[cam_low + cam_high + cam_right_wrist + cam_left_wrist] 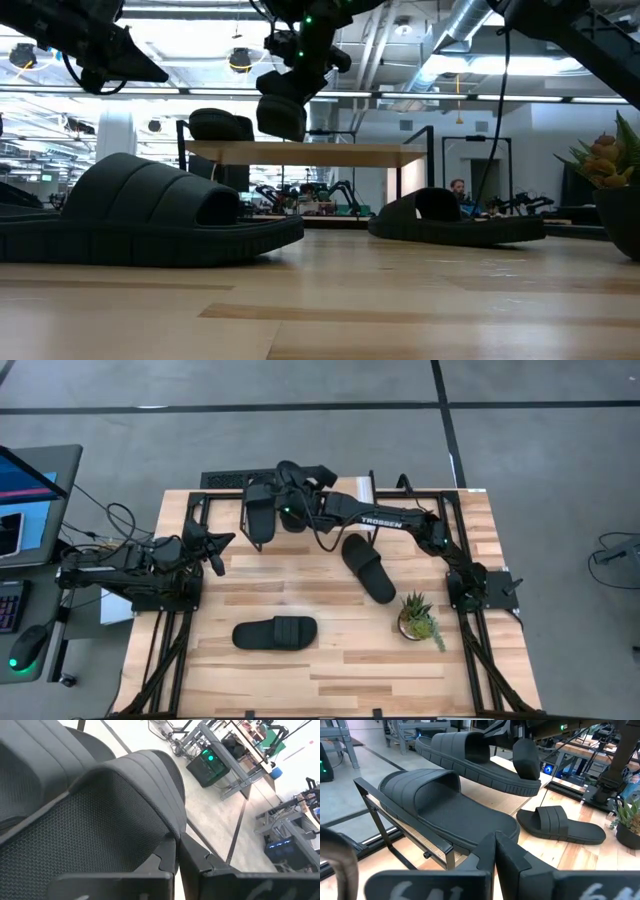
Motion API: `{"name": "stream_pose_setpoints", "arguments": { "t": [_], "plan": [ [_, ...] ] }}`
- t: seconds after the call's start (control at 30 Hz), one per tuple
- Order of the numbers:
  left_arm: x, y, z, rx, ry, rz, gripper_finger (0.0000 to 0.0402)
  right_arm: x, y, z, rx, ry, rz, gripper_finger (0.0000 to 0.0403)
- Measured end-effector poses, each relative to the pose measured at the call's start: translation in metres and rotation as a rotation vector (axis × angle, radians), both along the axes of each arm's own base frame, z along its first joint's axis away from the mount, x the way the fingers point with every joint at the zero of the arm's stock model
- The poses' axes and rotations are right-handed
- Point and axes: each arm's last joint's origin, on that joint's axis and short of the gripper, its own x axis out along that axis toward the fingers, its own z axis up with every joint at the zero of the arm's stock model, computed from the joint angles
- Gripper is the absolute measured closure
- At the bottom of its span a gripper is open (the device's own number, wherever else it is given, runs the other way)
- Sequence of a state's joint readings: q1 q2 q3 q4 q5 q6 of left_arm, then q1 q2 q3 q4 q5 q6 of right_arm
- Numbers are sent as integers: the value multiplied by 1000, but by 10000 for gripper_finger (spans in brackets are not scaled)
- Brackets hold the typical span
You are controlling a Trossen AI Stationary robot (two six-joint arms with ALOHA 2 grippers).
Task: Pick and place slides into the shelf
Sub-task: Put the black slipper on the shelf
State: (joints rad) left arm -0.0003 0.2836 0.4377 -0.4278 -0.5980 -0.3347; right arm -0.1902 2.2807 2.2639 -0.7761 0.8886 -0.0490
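High view: held slide (296, 488) crosswise

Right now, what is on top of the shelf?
One slide lies flat on the shelf. The right gripper holds a second slide above it. The arm covers the shelf's far end from above.

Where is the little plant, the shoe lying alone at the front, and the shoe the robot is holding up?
plant (420, 616), high view, on its green leaves.
front slide (275, 633), high view, on its strap.
held slide (475, 755), left wrist view, on its strap.
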Motion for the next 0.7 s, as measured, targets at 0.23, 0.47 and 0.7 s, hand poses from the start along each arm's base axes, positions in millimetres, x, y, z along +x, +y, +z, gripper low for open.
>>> {"name": "stream_pose_setpoints", "arguments": {
  "t": [0.23, 0.47, 0.7],
  "plan": [
    [0, 0, 0, 1, 1, -1, 401, 0, 0, 0, 1, -5, 3, 403],
    [0, 0, 0, 5, 4, -2, 401, 1, 0, 1, 3, -23, 9, 403],
    [0, 0, 0, 2, 4, -12, 401, 1, -2, 1, 3, -21, 5, 403]
  ]
}}
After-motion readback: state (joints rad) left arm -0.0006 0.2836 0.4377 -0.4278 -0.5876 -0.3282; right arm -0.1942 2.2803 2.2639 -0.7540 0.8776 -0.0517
